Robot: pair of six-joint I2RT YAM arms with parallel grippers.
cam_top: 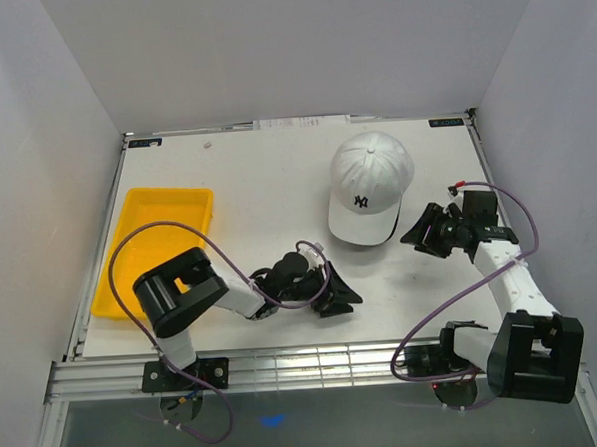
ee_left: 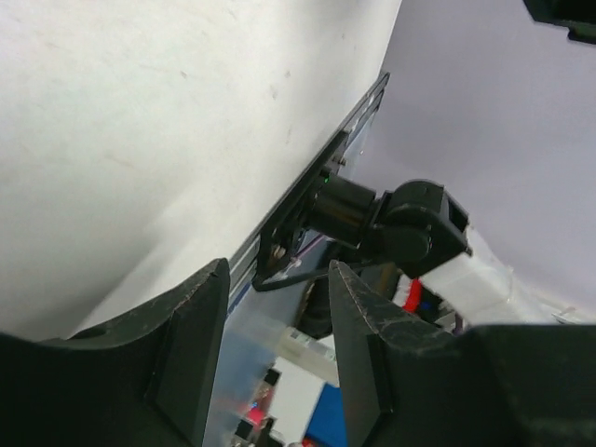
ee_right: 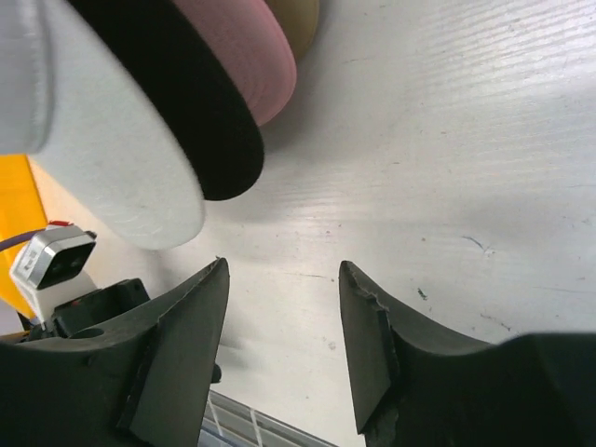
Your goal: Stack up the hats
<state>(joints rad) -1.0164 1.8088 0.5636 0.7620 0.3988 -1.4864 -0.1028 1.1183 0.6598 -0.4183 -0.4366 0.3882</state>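
A white cap with a dark logo (cam_top: 370, 185) sits at the back right of the table, its brim toward the front. In the right wrist view, stacked brims show under it: white (ee_right: 102, 177), black (ee_right: 191, 112), pink (ee_right: 247, 56) and tan (ee_right: 296, 20). My right gripper (cam_top: 416, 233) is open and empty just right of the stack's brim; it also shows in the right wrist view (ee_right: 282, 279). My left gripper (cam_top: 344, 296) is open and empty near the front middle, lying low over the table; it also shows in the left wrist view (ee_left: 277, 279).
A shallow yellow tray (cam_top: 158, 246) lies at the left edge. The table's metal front rail (cam_top: 316, 363) runs along the near side. The right arm's base (ee_left: 410, 228) shows to the right of the left gripper. White walls enclose the table.
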